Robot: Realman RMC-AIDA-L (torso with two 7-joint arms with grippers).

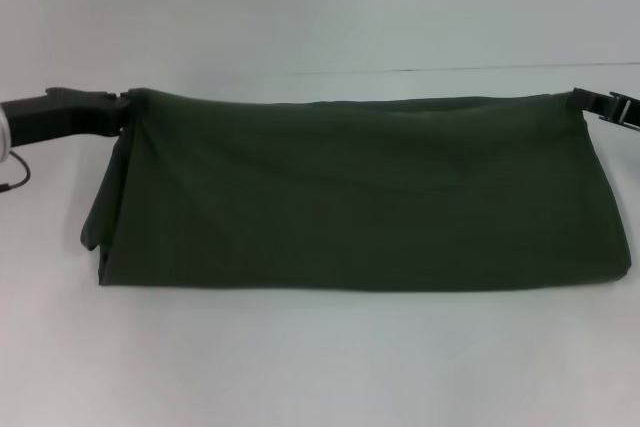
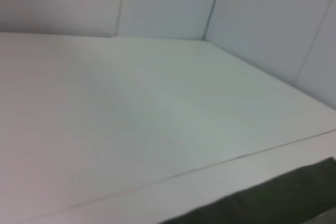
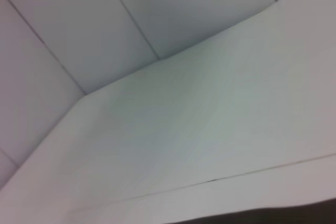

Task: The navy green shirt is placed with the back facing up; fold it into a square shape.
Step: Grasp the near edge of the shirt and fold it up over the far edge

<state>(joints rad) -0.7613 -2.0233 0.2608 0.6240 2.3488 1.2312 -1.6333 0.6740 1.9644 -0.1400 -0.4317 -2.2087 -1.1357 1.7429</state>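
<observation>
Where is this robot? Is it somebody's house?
Probably not a house; it looks like a lab or test room. There is a plain white table, bare white panelled walls, and just the navy green shirt, held at its far corners by the left end effector and the right end effector.

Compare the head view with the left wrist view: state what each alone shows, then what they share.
Head view only: the whole navy green shirt, held up by its far corners by the left gripper and right gripper. Left wrist view only: wall panels behind the table. Both: white table and dark shirt fabric, just an edge strip in the wrist view.
</observation>
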